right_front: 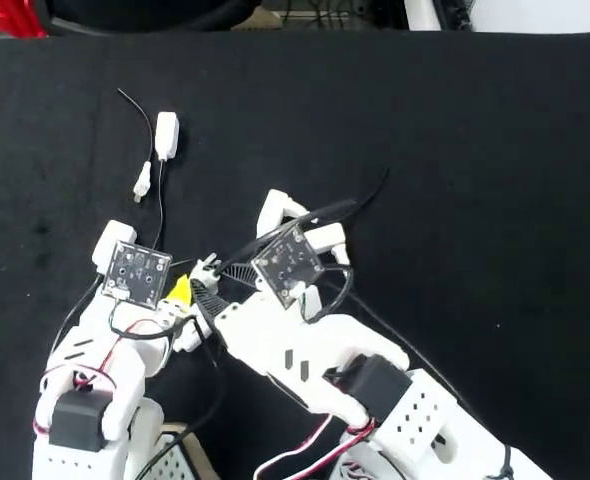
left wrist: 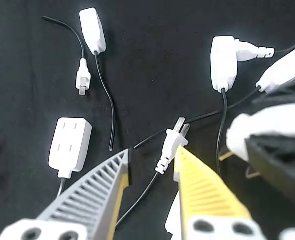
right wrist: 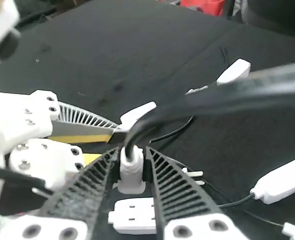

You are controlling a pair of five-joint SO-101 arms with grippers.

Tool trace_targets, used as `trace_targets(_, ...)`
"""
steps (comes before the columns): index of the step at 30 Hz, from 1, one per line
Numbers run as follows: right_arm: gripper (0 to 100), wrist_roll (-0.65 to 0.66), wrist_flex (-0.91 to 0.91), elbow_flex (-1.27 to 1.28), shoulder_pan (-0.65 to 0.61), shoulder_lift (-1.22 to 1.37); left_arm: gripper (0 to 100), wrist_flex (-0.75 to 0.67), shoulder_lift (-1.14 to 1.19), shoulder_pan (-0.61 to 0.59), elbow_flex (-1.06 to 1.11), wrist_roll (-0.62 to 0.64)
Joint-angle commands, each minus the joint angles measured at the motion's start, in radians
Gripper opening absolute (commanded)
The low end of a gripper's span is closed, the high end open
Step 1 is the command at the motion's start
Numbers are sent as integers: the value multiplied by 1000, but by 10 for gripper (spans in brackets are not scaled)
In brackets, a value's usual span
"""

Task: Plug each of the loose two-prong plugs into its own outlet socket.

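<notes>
My right gripper (right wrist: 132,156) is shut on a white two-prong plug (right wrist: 131,172) with a thick black cable. It holds the plug well above the table. My left gripper (left wrist: 151,154) stands open close by, over the cloth. A loose white plug (left wrist: 171,144) lies at its yellow finger (left wrist: 197,190), prongs pointing away. A white socket block (left wrist: 70,142) lies beside its grey finger (left wrist: 95,192). Farther off lie a small plug (right_front: 142,181) and a white socket (right_front: 167,135).
A black cloth (right_front: 475,150) covers the table. Two more white socket blocks (right_front: 280,212) (right_front: 325,238) lie by the right arm, with thin black cables trailing between the pieces. The two arms are crowded together at the near middle; the far and right sides are open.
</notes>
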Motion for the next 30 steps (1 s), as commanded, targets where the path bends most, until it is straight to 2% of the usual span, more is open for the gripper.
trace_targets(1,11,-48,2,-59,-14,-8,160,-5,0,13,-7,-3)
trace_targets(7,11,-60,2,-64,11,-8,161,5,0,10,-85,89)
trace_targets(14,11,-72,9,-87,9,-8,155,32,0,73,-148,95)
trace_targets(18,11,-64,97,-177,14,-8,155,35,0,91,-148,89)
trace_targets(25,11,-35,367,-409,8,-8,155,54,0,99,-159,48)
trace_targets(30,11,-37,376,-409,-12,1,155,43,-2,101,-205,69)
